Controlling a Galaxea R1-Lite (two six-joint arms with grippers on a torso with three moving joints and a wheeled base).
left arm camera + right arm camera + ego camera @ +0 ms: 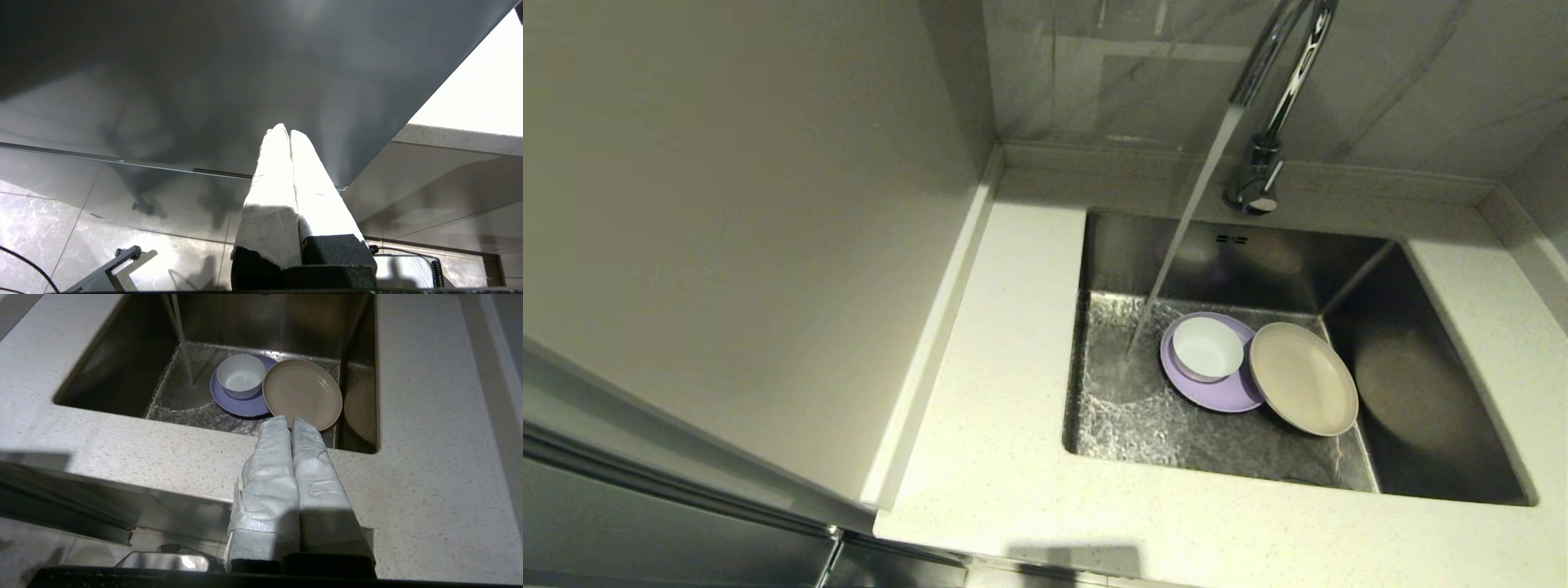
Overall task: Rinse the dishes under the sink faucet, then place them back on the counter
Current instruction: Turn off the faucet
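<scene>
Three dishes lie in the steel sink (1437, 408): a white bowl (1207, 347) (241, 375) sits on a lilac plate (1217, 394) (241, 406), and a beige plate (1303, 377) (302, 393) leans beside them. Water streams from the chrome faucet (1278, 82) onto the sink floor, just left of the dishes. My right gripper (290, 419) is shut and empty, hovering over the counter's front strip (163, 449) before the sink, short of the beige plate. My left gripper (284, 130) is shut and empty, low down in front of a dark cabinet face. Neither arm shows in the head view.
Speckled counter (1013, 408) surrounds the sink on the left, front and right. A raised rim (939, 327) runs along the left wall, and tiled walls close the back. Below the counter are cabinet fronts and a tiled floor (81, 245).
</scene>
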